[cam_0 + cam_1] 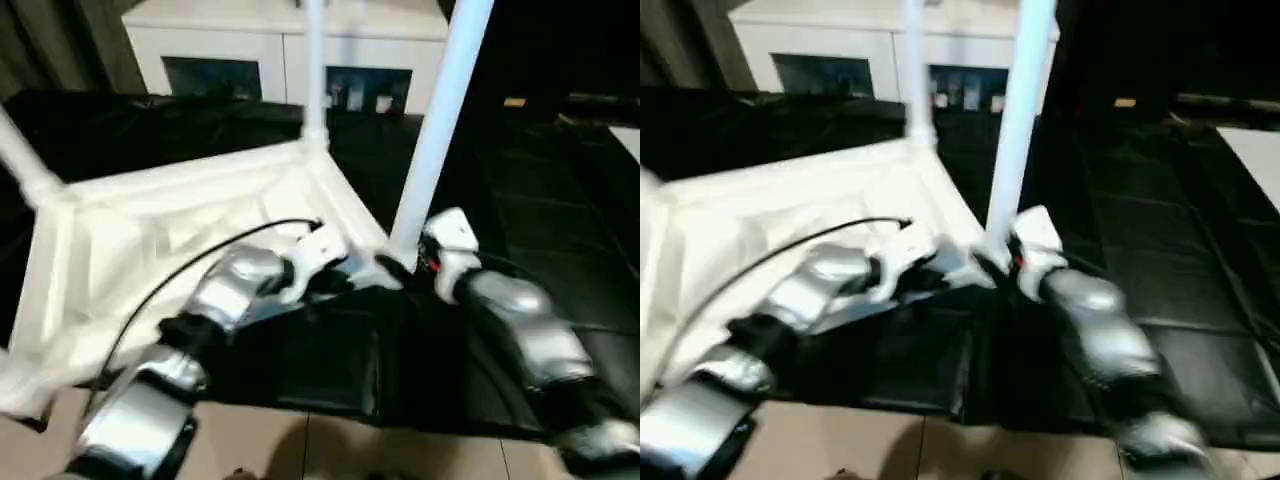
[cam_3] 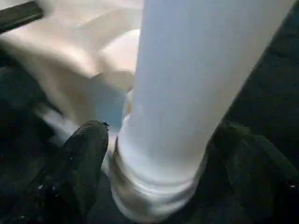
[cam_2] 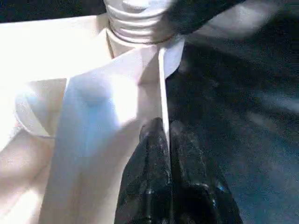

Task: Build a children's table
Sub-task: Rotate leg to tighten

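The tabletop (image 1: 190,230) lies upside down across the left and centre of the head views, ribbed underside up, on black mats (image 1: 560,220). One leg (image 1: 314,70) already stands in the far corner socket at upper centre, and part of another slants off the left edge. The step in hand looks like seating the near-right leg (image 1: 440,120), which rises from the corner at centre frame to the top edge.

The left claw (image 3: 163,140) is closed on the thin rim of the tabletop just below that corner socket, shifting it as the claw moves. The right claw (image 2: 159,172) stands with its fingers (image 2: 84,158) spread either side of the leg's base, apart from it, so it grips nothing (in the right wrist view the leg's ringed end sits at the socket).

I judge the next move calls for checking that this leg is fully home, then fetching the remaining one while the left claw keeps its hold on the tabletop.

No writing or brand can be read; the white cabinet (image 1: 280,40) at the top shows only blurred shapes behind dark glass.
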Controlling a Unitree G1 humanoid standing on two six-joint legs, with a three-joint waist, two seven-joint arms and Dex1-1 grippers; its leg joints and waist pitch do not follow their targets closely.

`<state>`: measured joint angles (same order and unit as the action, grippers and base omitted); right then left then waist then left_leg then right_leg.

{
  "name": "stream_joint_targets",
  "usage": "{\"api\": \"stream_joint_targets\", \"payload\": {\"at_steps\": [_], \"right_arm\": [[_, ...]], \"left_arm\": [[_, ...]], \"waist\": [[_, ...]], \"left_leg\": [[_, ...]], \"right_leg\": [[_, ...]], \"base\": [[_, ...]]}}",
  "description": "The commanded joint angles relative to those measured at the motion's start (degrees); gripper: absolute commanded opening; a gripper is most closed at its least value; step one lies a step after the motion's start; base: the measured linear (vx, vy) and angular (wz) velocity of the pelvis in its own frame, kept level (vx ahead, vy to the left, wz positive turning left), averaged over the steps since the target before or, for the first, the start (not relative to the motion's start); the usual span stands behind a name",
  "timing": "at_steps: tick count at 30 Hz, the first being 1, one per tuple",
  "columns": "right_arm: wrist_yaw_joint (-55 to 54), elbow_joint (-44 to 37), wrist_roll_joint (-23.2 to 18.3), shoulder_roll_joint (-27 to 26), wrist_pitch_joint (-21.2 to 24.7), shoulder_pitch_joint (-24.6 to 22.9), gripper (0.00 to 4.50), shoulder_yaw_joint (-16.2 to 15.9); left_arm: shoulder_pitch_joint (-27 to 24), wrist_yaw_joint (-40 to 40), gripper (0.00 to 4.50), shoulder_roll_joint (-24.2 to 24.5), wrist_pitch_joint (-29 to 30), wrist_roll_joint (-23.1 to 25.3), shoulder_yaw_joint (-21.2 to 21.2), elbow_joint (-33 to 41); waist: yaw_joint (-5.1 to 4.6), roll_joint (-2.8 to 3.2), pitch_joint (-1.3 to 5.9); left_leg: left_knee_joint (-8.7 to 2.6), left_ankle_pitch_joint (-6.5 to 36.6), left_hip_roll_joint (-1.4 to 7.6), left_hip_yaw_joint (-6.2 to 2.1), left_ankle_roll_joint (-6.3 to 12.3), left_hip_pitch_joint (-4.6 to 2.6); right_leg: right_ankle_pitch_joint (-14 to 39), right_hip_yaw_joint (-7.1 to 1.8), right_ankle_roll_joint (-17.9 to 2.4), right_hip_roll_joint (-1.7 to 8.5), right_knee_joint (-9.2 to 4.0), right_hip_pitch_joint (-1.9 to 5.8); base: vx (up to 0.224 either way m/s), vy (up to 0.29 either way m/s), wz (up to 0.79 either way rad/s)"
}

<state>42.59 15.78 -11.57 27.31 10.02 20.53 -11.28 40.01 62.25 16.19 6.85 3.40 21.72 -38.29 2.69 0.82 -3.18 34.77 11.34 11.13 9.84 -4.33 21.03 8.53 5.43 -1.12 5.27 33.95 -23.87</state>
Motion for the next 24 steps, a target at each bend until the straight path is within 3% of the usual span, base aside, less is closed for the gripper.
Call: {"api": "stream_joint_targets", "payload": {"at_steps": [1,4,5,9,13,14,24], "right_arm": [[4.7,-2.8,-1.4,1.2,1.9,-0.1,3.92,-0.4],[8.1,-4.4,-2.3,3.2,3.7,-0.3,3.92,-0.6],[9.3,-5.1,-2.3,4.1,4.2,-0.3,3.92,-1.3],[10.2,-4.6,-2.1,3.9,4.6,0.5,3.92,-1.9],[11.3,-3.8,-1.1,3.6,4.8,1.0,3.92,-2.2],[11.6,-3.7,-0.9,3.6,4.9,1.1,3.65,-2.3],[13.5,-2.7,-1.1,3.2,6.1,1.0,2.85,-2.3]], "left_arm": [[-0.6,6.1,0.0,0.8,-0.9,-0.1,2.9,3.1],[-1.3,9.0,0.0,2.7,-0.2,-0.4,3.3,5.1],[-1.5,9.4,0.0,3.6,-0.4,-0.1,3.2,5.4],[-1.6,9.0,0.0,4.4,-0.9,0.6,3.0,5.3],[-1.8,8.8,0.0,4.8,-0.6,0.5,2.8,5.8],[-1.9,8.9,0.0,4.8,-0.5,0.5,2.8,6.1],[-2.0,8.7,0.0,4.9,0.0,0.5,2.5,6.4]], "waist": [[-0.23,0.13,4.01],[-0.16,0.07,4.04],[-0.06,0.09,3.83],[0.03,-0.11,3.9],[0.01,-0.3,3.98],[0.01,-0.47,4.03],[0.11,-0.45,4.09]], "left_leg": [[-4.26,12.9,1.85,-0.23,5.58,-0.25],[-4.27,14.1,1.87,-0.2,4.53,-0.64],[-4.24,15.0,1.87,-0.01,4.03,-1.04],[-4.39,14.4,1.81,-0.3,3.29,-0.52],[-4.3,12.6,1.77,-0.29,3.49,-0.24],[-4.26,12.3,1.76,-0.26,3.57,-0.23],[-4.15,11.1,1.76,-0.21,3.95,-0.2]], "right_leg": [[15.6,-2.72,-12.6,2.82,-4.17,3.91],[17.5,-2.77,-12.2,2.83,-4.44,3.66],[18.7,-2.83,-12.3,2.72,-4.66,3.21],[20.5,-2.74,-10.8,2.93,-4.6,3.61],[18.9,-2.8,-11.0,2.96,-4.33,3.69],[18.6,-2.8,-11.0,2.95,-4.33,3.71],[17.5,-2.82,-11.4,2.99,-4.13,3.77]], "base": [[0.0,0.0,0.0],[0.0,0.0,0.0],[0.0,0.0,0.0],[0.0,0.0,0.0],[0.0,0.0,0.0],[0.0,0.0,0.0],[0.0,0.0,0.0]]}}
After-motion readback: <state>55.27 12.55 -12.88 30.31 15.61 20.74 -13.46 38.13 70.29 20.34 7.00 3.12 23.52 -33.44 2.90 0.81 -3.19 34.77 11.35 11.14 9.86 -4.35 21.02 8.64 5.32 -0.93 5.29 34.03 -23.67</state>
